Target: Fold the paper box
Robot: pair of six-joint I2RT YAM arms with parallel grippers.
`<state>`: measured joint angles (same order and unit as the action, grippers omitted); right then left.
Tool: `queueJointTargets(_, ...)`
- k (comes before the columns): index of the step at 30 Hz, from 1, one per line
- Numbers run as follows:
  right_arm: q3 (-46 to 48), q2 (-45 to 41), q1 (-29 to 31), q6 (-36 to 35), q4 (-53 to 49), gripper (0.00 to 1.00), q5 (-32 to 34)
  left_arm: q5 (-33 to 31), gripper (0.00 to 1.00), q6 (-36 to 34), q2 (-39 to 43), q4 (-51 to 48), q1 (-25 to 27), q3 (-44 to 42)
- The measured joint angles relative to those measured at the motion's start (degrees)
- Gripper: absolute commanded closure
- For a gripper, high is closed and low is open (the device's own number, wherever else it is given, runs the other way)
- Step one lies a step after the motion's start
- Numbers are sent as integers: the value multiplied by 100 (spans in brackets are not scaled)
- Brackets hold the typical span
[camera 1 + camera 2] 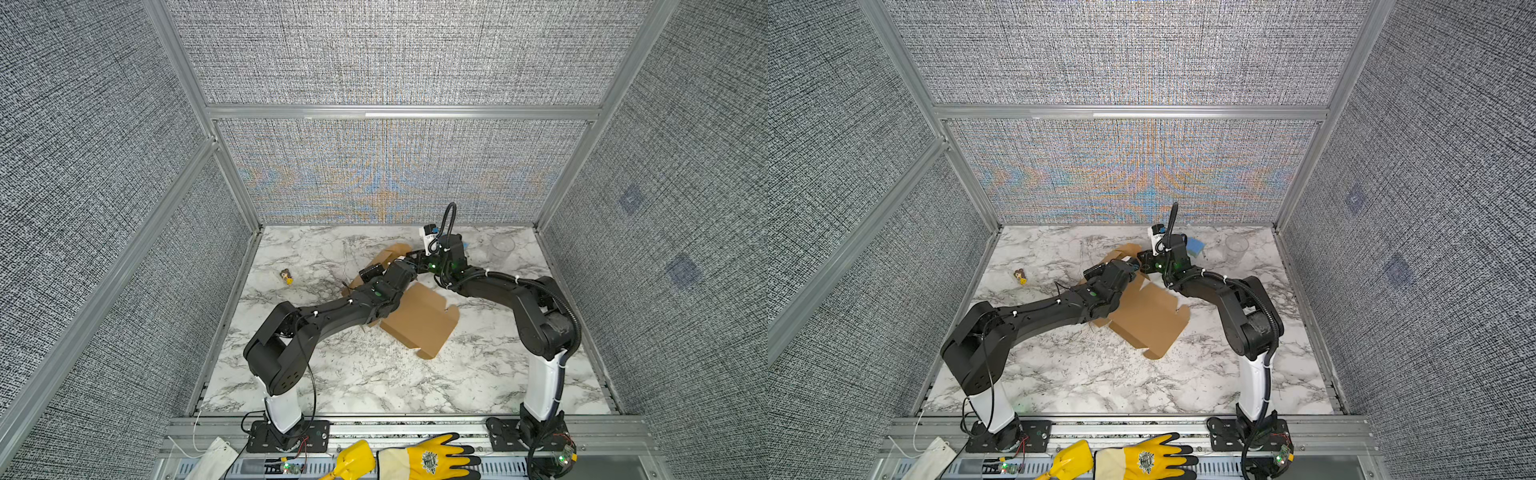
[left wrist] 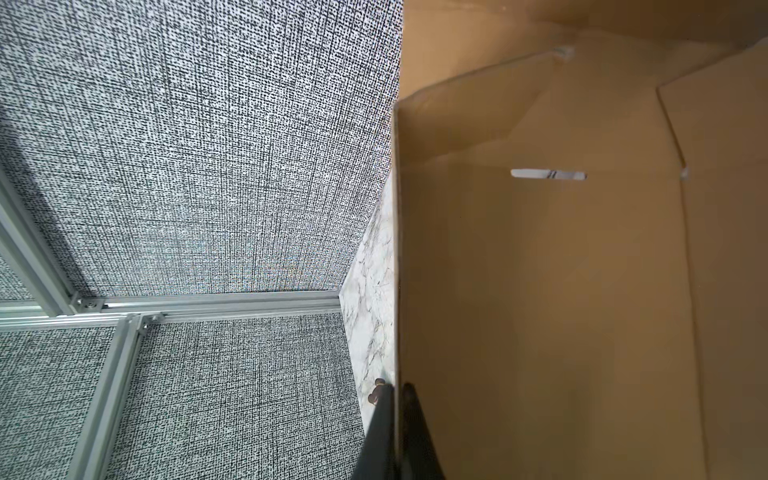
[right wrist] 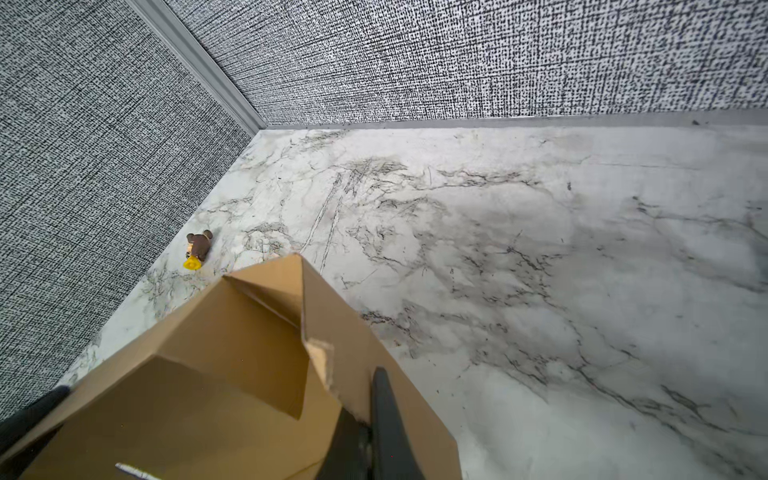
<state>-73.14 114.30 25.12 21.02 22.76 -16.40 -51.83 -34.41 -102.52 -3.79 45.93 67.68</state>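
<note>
A: Where is the brown corrugated cardboard sheet of the paper box (image 1: 419,322) found, and which way is it aimed?

B: It is found around the middle of the desk, a little toward the far side. In both top views its long axis is laid on a diagonal, from far left to near right. The near panel is laid flat, with a rounded tab pointed toward the near right. The far end is raised off the surface between the two arms.

A: How are the hands set?

B: The left hand (image 2: 398,388) is pressed together on the thin edge of an upright cardboard wall. The right hand (image 3: 362,390) is likewise pinched on a raised flap edge, with one finger on each face. A narrow slot (image 2: 548,174) is cut through the panel, and pale desk is seen through it.

A: And the surface?

B: The desk (image 1: 374,382) is finished in a white marble pattern with grey veins. A small brown figurine (image 1: 286,276) with a yellow base is placed toward the left side, well apart from the box. A clear plastic cup (image 1: 503,246) and a blue sponge (image 1: 1195,246) are set at the far right.

A: The room?

B: The desk is enclosed on three sides by grey woven panels (image 1: 395,54) held in aluminium framing (image 1: 399,111). A yellow work glove (image 1: 428,459) is laid on the front rail.
</note>
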Motion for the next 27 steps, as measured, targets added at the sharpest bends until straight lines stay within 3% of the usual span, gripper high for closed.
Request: queueJointTargets(27, 868, -894, 326, 787, -96, 98, 992, 199, 100, 341, 46, -645, 87, 291)
